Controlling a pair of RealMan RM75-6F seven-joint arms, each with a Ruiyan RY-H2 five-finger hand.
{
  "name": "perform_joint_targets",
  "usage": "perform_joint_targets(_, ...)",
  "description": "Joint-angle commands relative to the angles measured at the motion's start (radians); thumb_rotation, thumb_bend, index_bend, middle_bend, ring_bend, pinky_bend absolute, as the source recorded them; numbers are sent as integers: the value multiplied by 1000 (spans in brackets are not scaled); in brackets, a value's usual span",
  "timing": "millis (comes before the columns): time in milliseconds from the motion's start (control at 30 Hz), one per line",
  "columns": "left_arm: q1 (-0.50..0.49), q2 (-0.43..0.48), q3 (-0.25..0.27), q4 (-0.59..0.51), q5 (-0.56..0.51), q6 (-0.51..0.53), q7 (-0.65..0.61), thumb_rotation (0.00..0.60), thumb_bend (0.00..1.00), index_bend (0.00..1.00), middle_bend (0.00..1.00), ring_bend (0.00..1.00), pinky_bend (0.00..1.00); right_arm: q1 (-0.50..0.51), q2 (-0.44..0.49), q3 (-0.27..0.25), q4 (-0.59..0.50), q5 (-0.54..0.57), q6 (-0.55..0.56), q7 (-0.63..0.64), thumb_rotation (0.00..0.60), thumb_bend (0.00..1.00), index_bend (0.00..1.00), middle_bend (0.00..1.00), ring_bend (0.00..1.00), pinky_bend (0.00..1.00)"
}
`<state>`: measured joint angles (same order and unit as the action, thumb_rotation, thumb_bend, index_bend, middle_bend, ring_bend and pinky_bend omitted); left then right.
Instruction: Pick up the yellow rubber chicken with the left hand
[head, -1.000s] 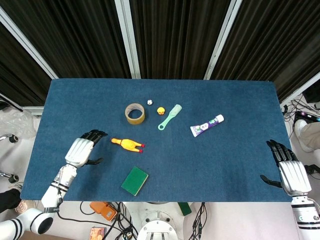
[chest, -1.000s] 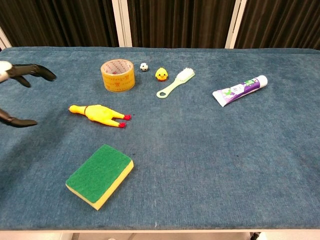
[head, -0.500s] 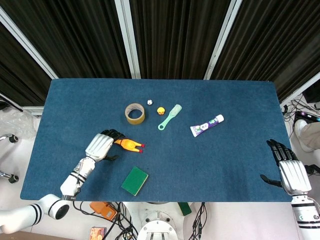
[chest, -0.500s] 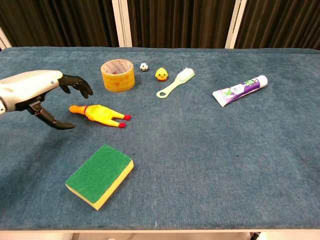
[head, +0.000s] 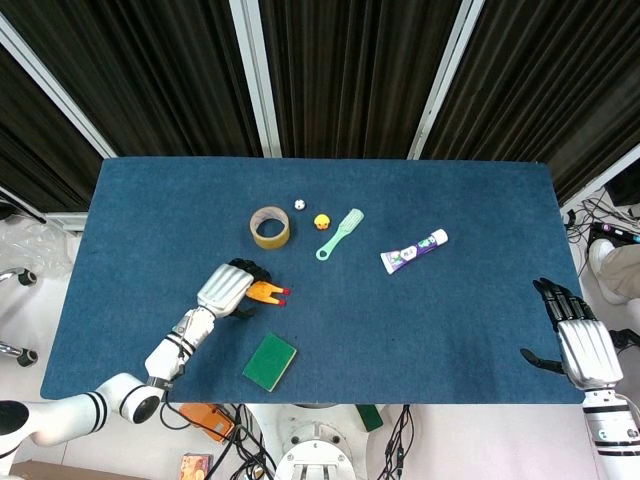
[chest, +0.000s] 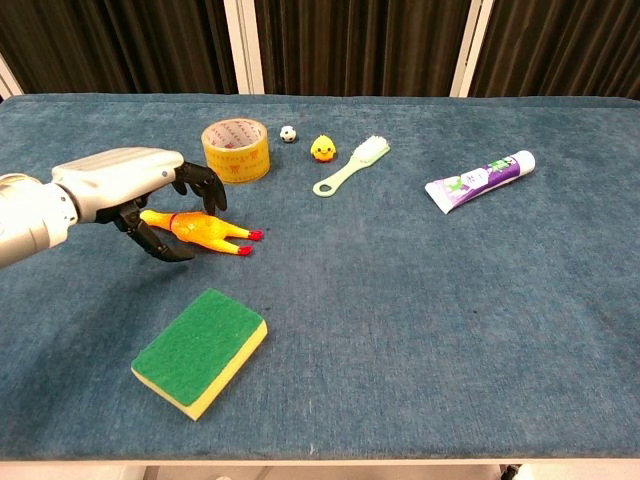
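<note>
Chest view alone shows left hand (chest: 130, 185) open, straddling rubber chicken (chest: 205, 231); right hand (head: 583, 345) out of view.

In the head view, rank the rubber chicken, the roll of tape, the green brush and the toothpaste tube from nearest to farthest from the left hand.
1. Rubber chicken, under the left hand.
2. Roll of tape, just beyond it.
3. Green brush, mid-table.
4. Toothpaste tube, toward the right.

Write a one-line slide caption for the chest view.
Left hand poised over the rubber chicken, fingers spread around it, with a sponge nearby.
</note>
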<state>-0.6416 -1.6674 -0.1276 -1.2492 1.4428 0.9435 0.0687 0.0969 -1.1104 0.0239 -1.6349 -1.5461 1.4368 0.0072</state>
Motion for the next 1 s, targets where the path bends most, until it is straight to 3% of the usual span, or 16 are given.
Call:
perform_joint_targets(33,-15,-11,-4,20,-5,-8,-7,600,185,373,376,272,273,0,0,0,1,0,-1,1,600,213,84,127,159,216)
perform_joint_targets(433,-53,-14,0,60,-30,-38,2,600,195,378,393,284,278,2,2,0,0,2,-4,4,600,213,84,127,159,216)
perform_joint_targets(767,-52,4,8,61,-37,-19,-6,600,337,579,589,455,426,4,1,-2,0,-3,-5,7,600,213,85,127,159,216)
perform_joint_targets(1000,-45,34,13,28,-49,-7,16,600,409,631,639,501,466,4,2,-3,0,-5,-4,7,600,213,85,127,159,216)
